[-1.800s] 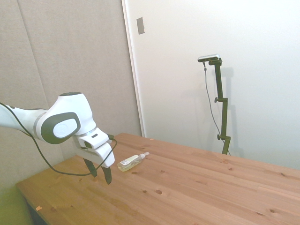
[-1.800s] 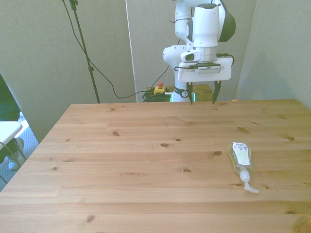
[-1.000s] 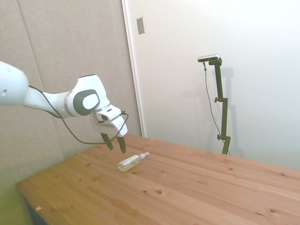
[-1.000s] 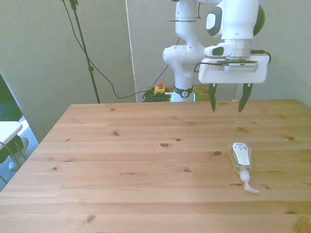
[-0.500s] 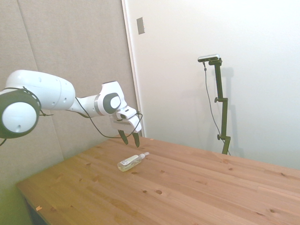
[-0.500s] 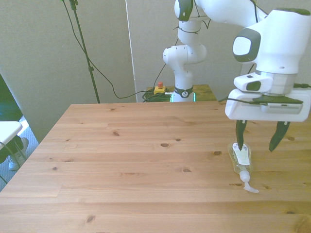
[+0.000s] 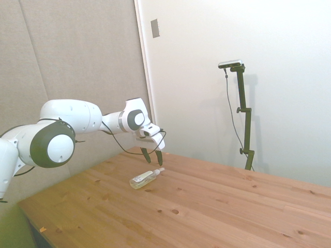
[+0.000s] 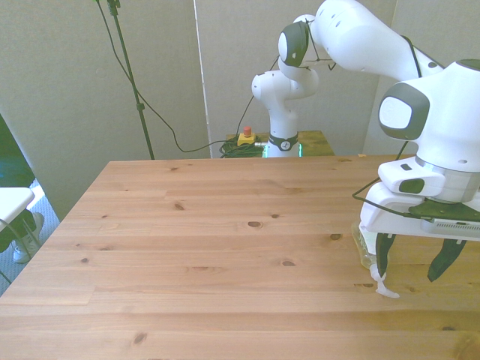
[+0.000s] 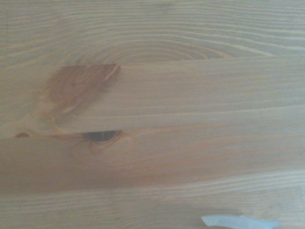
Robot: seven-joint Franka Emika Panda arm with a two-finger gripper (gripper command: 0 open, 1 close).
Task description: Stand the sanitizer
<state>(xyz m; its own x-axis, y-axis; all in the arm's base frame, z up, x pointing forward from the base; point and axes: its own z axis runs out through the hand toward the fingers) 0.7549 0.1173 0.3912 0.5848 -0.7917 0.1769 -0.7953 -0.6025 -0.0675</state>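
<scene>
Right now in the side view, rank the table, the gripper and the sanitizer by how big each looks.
1. The table, by far the largest.
2. The gripper and the sanitizer look about alike, so I won't rank them; the open gripper hangs over the bottle's pump end.

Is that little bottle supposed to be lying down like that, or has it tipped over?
The sanitizer lies flat on its side on the wooden table, pump nozzle toward the open gripper above it. No spill or damage is visible.

A robotics lab: a white Franka arm (image 8: pixel 352 37) bolted behind a bare wooden table (image 8: pixel 210 247), cables trailing along plain partition walls (image 7: pixel 77 57).
</scene>
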